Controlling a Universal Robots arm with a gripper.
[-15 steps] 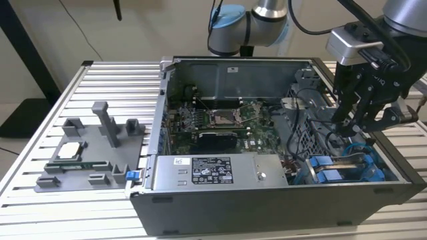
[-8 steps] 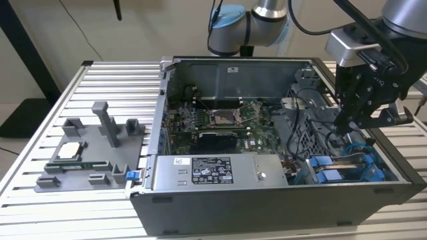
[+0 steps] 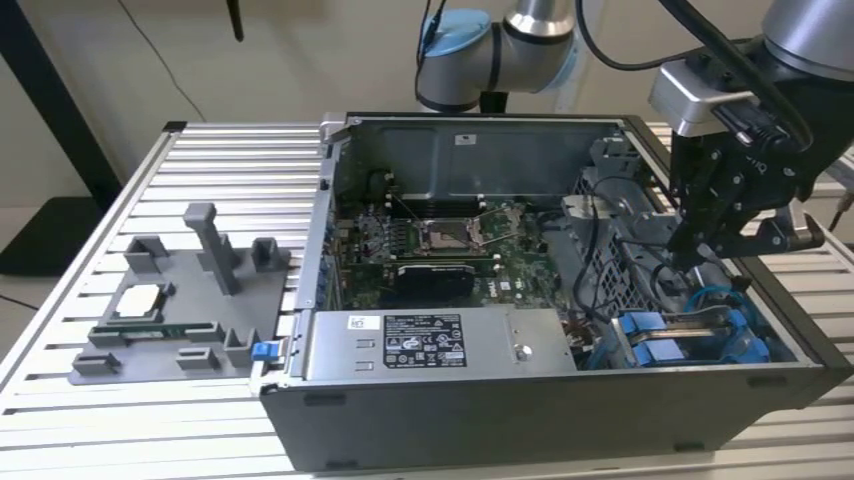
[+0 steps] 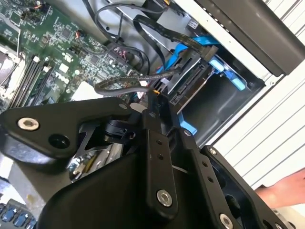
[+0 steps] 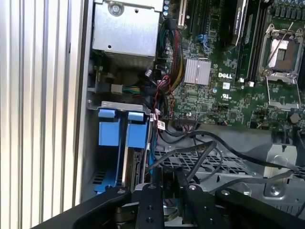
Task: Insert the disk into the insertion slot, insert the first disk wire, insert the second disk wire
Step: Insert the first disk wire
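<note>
Disk [image 4: 190, 86] sits inside the slot [image 5: 238, 167] at the corner of the case [image 3: 534, 410], with its blue caddy [image 4: 224, 67] framing it, so the first step looks done. Its connector edge faces the open middle of the case, which would explain why the work is at that end.

Gripper [image 4: 152, 98] hangs just beside that edge, pointing steeply down. Its fingers stand close together and, as I judge it, are pinched on the plug end of a black wire [image 4: 119, 85], though the fingers themselves partly hide the grip. The wire loops loosely back toward the board [image 3: 441, 260], with enough slack for the plug to reach the disk. I cannot tell whether the plug touches the disk's socket.

In the exterior view the arm comes in over the case wall on that view's right, probably to stay clear of the bay frame and the other cables. The power supply [image 3: 427, 342] lies just beside the bay, toward that view's left. The case stands on a slatted table [image 3: 227, 170]. A grey fixture [image 3: 200, 290] holding loose parts sits well apart on the exterior view's left, out of the arm's way.
</note>
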